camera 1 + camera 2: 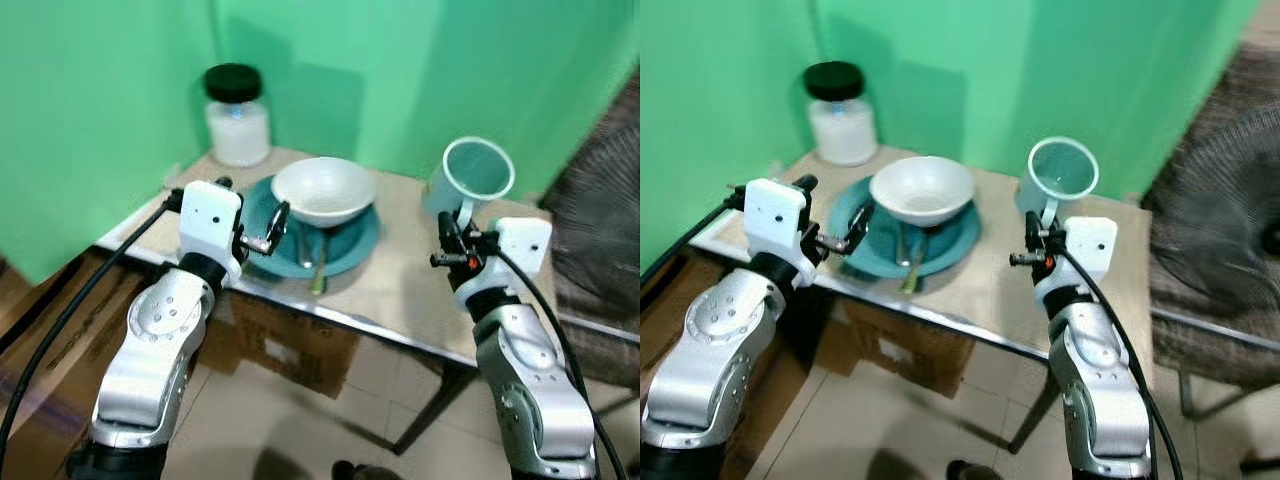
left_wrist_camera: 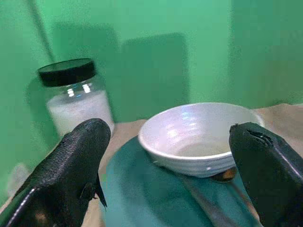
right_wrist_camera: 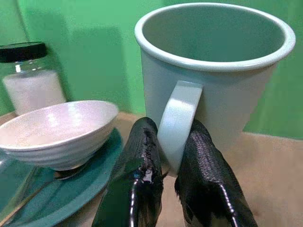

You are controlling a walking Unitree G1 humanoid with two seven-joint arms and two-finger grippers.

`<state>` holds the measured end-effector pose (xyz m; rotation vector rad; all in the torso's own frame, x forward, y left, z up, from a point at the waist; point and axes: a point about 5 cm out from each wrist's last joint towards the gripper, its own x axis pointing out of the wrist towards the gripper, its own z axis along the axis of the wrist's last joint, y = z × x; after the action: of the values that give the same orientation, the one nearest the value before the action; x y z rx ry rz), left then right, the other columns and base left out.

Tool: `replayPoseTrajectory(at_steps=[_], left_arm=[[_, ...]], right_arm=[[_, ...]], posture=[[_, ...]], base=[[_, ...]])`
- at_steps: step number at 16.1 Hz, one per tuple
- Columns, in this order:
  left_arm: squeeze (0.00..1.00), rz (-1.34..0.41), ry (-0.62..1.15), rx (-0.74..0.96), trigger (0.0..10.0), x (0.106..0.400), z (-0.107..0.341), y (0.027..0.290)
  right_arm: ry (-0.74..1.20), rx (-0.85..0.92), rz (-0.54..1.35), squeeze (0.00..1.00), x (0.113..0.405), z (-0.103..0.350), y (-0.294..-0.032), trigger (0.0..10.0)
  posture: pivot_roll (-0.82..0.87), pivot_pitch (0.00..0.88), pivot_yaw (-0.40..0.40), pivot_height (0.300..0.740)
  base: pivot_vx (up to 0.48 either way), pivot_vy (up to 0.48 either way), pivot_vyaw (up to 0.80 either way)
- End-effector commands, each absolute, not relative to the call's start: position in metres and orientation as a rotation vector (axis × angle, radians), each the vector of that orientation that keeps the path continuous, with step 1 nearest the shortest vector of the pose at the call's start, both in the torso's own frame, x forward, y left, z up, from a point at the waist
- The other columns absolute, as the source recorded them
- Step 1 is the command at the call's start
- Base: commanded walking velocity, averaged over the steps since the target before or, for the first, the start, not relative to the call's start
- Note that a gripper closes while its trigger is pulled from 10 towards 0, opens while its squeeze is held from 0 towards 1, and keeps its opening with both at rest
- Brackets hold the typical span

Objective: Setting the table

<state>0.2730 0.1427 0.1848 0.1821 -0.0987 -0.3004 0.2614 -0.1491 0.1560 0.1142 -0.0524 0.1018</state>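
A pale green mug [image 1: 470, 175] is at the table's back right, tilted a little. My right gripper [image 3: 173, 142] is shut on the mug's handle [image 3: 179, 118]. Whether the mug's base touches the table I cannot tell. A white bowl [image 1: 323, 190] sits on a teal plate [image 1: 350, 245] in the middle of the table, and a spoon [image 1: 320, 268] lies on the plate in front of the bowl. My left gripper [image 1: 272, 228] stands open at the plate's left rim, its fingers [image 2: 78, 156] spread wide towards the bowl and holding nothing.
A glass jar [image 1: 237, 115] with a black lid and white contents stands at the back left corner. The small table [image 1: 400, 295] is set against green walls. A cardboard box [image 1: 290, 345] sits under it, and a fan [image 1: 600, 220] stands to the right.
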Motion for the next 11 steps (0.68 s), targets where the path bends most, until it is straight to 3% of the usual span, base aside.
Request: replayPoseTrajectory(at_steps=[1,4,11], left_arm=[[0.0,-0.307,-0.101,0.186,10.0,0.274,0.185,0.142],[0.0,-0.267,-0.097,0.216,10.0,0.273,0.183,0.152],[0.0,-0.242,-0.069,0.175,10.0,0.271,0.174,0.15]], right_arm=[[-0.097,0.1,0.09,0.0,0.264,0.165,-0.151,10.0],[-0.08,0.072,0.078,0.0,0.267,0.161,-0.148,10.0],[-0.058,0.067,0.093,0.0,0.265,0.155,-0.146,10.0]], posture=[[0.07,0.0,-0.006,0.74],[0.1,0.0,-0.039,0.74],[0.08,0.0,-0.024,0.74]], base=[[0.0,0.0,-0.8],[0.0,0.0,-0.8],[0.0,0.0,-0.8]])
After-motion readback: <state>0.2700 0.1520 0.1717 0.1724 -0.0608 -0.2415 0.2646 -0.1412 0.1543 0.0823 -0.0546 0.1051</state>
